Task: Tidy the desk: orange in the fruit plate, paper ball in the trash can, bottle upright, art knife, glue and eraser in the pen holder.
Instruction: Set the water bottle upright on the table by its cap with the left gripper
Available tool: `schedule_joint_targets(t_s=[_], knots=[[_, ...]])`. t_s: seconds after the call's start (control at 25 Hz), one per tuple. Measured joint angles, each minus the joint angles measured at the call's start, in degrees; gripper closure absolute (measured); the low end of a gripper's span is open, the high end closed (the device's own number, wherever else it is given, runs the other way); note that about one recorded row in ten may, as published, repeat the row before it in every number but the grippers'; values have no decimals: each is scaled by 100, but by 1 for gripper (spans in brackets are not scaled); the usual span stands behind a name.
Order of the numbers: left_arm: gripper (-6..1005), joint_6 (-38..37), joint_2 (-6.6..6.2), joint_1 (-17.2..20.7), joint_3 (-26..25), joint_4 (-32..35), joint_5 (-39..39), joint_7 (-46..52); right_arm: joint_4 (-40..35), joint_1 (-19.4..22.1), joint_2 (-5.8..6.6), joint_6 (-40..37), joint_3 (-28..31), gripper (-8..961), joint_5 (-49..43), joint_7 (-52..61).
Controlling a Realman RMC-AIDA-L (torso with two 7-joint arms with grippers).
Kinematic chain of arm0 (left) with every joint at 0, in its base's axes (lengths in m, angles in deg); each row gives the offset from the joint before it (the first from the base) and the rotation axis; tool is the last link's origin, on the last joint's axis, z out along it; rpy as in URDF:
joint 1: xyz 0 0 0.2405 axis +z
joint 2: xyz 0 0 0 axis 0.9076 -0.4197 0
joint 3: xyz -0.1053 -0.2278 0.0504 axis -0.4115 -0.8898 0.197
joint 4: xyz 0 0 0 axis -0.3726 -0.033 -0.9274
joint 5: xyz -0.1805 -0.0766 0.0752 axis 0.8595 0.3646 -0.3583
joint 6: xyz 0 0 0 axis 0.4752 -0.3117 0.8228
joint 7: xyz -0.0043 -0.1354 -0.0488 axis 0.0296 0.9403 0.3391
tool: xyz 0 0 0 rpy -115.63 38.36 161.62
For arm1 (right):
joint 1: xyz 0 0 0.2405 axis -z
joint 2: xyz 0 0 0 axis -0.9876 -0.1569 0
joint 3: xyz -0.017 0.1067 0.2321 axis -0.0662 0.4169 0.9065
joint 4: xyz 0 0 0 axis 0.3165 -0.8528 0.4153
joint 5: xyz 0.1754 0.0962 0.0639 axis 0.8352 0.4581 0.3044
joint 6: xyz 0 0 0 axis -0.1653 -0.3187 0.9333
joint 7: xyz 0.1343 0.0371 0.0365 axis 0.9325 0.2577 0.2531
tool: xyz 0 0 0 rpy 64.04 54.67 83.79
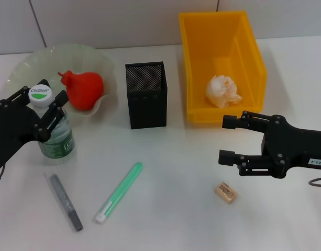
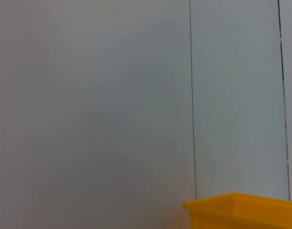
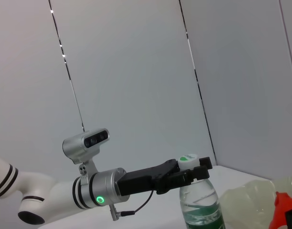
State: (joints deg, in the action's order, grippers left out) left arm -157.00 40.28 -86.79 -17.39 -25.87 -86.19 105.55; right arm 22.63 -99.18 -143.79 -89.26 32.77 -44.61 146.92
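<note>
Head view: the bottle (image 1: pixel 51 125) stands upright just in front of the fruit plate (image 1: pixel 24 68), which holds the orange (image 1: pixel 85 90). The left gripper (image 1: pixel 47 111) straddles the bottle's neck, one finger on each side under the white cap; whether the fingers press the plastic or stand just off it I cannot tell. The paper ball (image 1: pixel 223 90) lies inside the trash can (image 1: pixel 254 52). The right gripper (image 1: pixel 223 139) hangs spread and empty in front of the trash can. The eraser (image 1: pixel 225 192) lies just below it toward the robot, nearer this arm than any other loose item. The glue (image 1: pixel 119 192) and art knife (image 1: pixel 65 202) lie in front of the pen holder (image 1: pixel 146 94), the glue's long axis slanting toward the holder.

Left wrist view: only wall and a corner of the trash can (image 2: pixel 241 210).

Right wrist view: the left gripper (image 3: pixel 191 172) sits at the bottle (image 3: pixel 198 205) neck, cap on top, the fruit plate (image 3: pixel 250 200) beside it.
</note>
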Motion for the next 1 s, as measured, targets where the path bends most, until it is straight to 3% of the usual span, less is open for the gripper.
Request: schedule_joint_targets(t_s=[0.4, 0.68, 1.0], knots=[[537, -14, 18, -36, -60, -68, 68, -3, 0, -39, -7, 17, -1, 112, -153, 0], [298, -74, 14, -36, -60, -63, 84, -3, 0, -42, -9, 26, 11, 113, -156, 0], [197, -658, -34, 404, -60, -13, 515, -3, -18, -13, -1, 18, 124, 113, -118, 13]])
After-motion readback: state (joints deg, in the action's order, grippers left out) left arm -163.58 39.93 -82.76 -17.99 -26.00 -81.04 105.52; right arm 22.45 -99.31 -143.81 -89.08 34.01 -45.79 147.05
